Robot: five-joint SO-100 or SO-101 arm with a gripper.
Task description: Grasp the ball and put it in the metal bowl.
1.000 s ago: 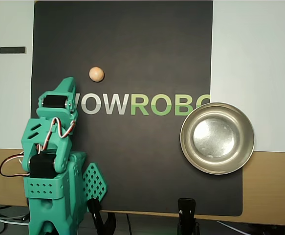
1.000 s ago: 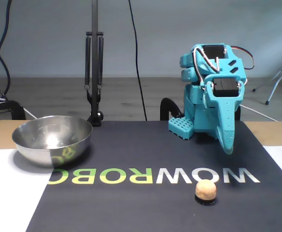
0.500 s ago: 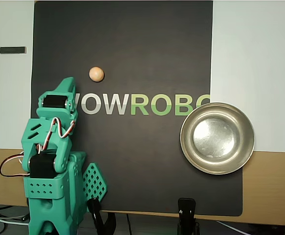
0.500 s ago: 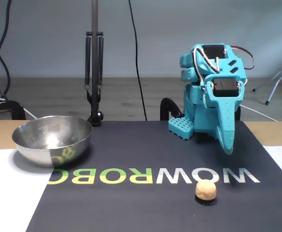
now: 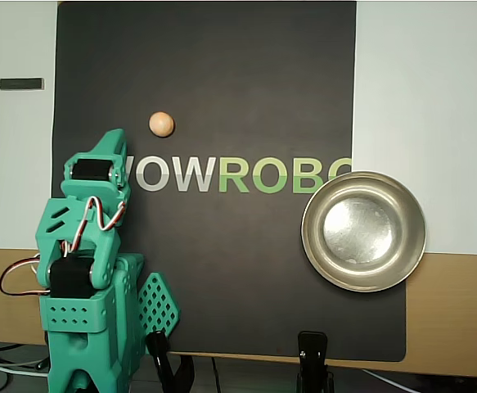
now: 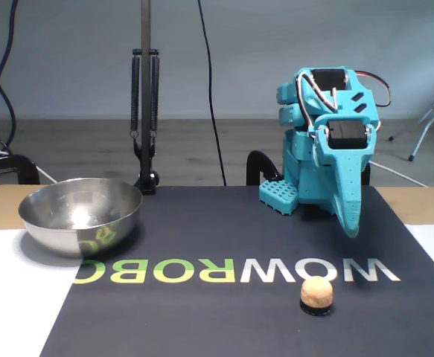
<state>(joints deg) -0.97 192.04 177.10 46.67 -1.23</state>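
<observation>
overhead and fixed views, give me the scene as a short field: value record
ball: pale tan sphere resting on the black mat, just above the lettering in the overhead view
metal bowl: shiny, empty, at the mat's right edge in the overhead view
gripper: folded at rest, fingers together, apart from the ball
arm: teal, on its base
task state: ball not yet grasped

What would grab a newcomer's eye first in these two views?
Probably the teal arm, folded up at the mat's edge with its fingers pointing down, closed and empty. Next, the shiny metal bowl, empty, straddling the black mat's right edge in the overhead view. Then the small tan ball alone beyond the fingers.
</observation>
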